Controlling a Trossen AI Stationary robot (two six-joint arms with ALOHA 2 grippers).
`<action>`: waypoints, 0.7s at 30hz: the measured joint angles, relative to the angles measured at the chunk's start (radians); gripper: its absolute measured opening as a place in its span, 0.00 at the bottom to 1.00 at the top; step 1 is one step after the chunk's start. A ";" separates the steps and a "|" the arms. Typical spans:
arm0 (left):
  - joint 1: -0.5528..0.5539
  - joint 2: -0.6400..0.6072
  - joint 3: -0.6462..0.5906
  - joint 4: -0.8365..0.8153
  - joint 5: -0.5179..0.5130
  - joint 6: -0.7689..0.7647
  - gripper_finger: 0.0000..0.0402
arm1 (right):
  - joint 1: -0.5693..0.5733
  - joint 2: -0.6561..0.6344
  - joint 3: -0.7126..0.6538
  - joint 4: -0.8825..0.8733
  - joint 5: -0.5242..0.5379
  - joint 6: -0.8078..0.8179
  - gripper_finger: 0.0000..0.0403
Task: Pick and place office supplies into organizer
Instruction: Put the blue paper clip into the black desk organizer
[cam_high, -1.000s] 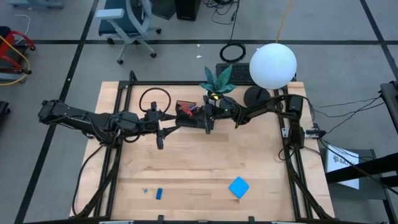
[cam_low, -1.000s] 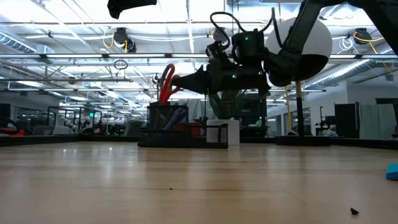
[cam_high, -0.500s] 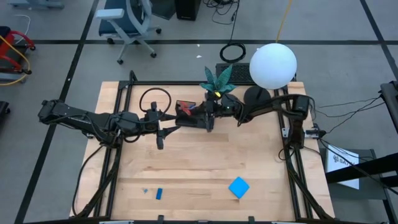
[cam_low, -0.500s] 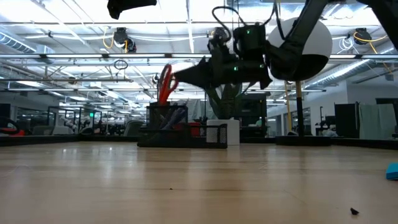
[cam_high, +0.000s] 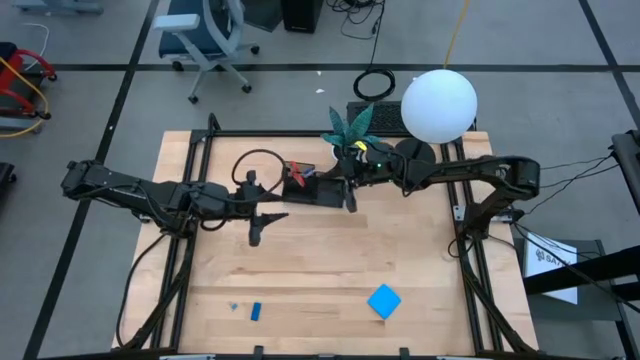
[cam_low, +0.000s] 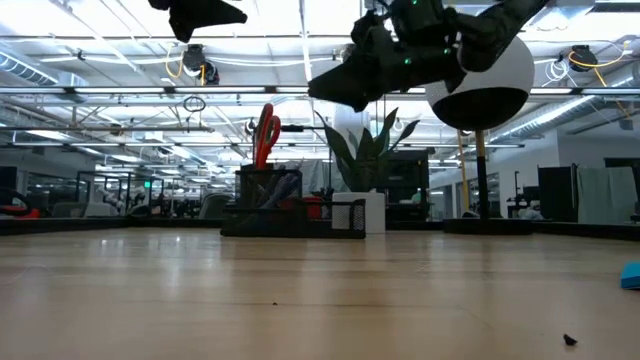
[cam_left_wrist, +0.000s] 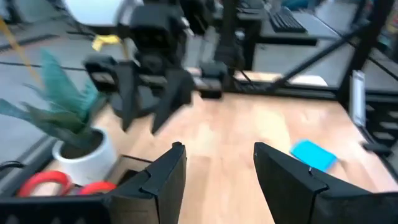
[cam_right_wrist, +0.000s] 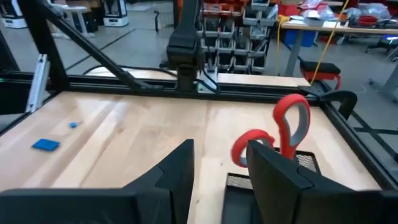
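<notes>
The red-handled scissors (cam_low: 265, 133) stand blades-down in the taller section of the black organizer (cam_low: 292, 212), at the table's far middle. Their handles (cam_right_wrist: 281, 133) stick up above it. My right gripper (cam_low: 322, 88) hangs open above and to the right of the handles, with nothing between its fingers (cam_right_wrist: 217, 171). To the organizer's left, my left gripper (cam_left_wrist: 216, 171) is open and empty, raised high (cam_high: 270, 210). A blue square pad (cam_high: 384, 300) and a small blue eraser-like piece (cam_high: 256, 311) lie flat near the table's front edge.
A white pot with a green plant (cam_low: 370, 205) stands just right of the organizer. A lamp with a white globe (cam_high: 439, 104) stands at the far right. Black frame rails (cam_high: 190, 230) run along the table's left and right sides. Bare wood (cam_high: 320, 260) lies between the organizer and the blue things.
My right gripper has risen from the scissors' handles and drawn back toward the table's right edge, its wrist tipping up. The scissors stay upright in the organizer.
</notes>
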 joint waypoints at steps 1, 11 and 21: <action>0.000 0.000 0.000 -0.010 0.022 -0.001 0.49 | 0.004 -0.013 0.000 -0.024 0.000 0.001 0.34; -0.002 0.000 0.000 -0.049 0.178 -0.058 0.49 | 0.043 -0.032 0.000 -0.075 0.001 0.012 0.33; -0.050 0.000 0.000 -0.140 0.223 -0.060 0.49 | 0.044 -0.032 0.000 -0.073 -0.001 0.013 0.33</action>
